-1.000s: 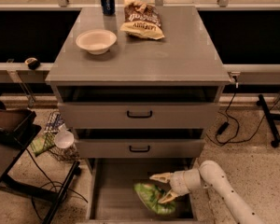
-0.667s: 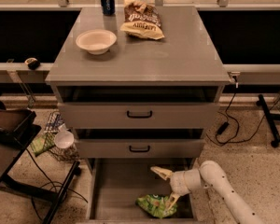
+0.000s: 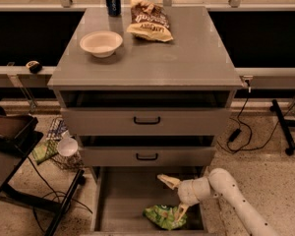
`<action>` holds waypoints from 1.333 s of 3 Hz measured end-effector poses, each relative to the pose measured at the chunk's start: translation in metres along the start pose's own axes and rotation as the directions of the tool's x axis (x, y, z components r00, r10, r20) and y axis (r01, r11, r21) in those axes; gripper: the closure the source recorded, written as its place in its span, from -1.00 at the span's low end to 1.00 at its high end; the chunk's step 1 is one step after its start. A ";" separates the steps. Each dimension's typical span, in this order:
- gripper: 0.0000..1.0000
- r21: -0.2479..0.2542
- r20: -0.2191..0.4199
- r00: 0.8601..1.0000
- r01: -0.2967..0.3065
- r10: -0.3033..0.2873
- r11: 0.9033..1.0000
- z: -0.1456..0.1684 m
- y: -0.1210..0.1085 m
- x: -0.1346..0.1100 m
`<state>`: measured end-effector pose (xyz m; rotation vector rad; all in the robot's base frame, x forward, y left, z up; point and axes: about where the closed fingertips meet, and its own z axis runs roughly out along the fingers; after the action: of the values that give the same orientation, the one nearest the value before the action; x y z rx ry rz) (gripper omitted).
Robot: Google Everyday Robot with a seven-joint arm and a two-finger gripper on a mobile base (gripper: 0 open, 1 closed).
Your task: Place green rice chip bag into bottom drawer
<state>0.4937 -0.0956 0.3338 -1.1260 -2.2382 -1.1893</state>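
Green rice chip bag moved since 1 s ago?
Yes: green rice chip bag dropped down-frame toward the front edge of the bottom drawer. Gripper at its upper right, jaws open.

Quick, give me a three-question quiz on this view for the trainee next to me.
1. True or false: the green rice chip bag lies in the bottom drawer.
2. Which of these sits on the cabinet top? A) white bowl B) apple C) sponge
3. Fill in: the gripper, over the drawer close to the bag, has its jaws ____.
Key: 1 true; 2 A; 3 open.
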 end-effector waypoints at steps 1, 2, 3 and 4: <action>-1.00 0.064 0.051 0.996 0.073 -0.077 0.995 -0.032 0.002 0.029; -1.00 0.185 0.113 0.976 0.165 -0.188 0.969 -0.092 0.002 0.083; -1.00 0.360 0.146 0.949 0.213 -0.281 0.908 -0.154 0.004 0.148; -1.00 0.475 0.201 0.913 0.225 -0.354 0.851 -0.209 0.024 0.213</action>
<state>0.3722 -0.1557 0.6008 -0.8257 -2.7900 -0.5729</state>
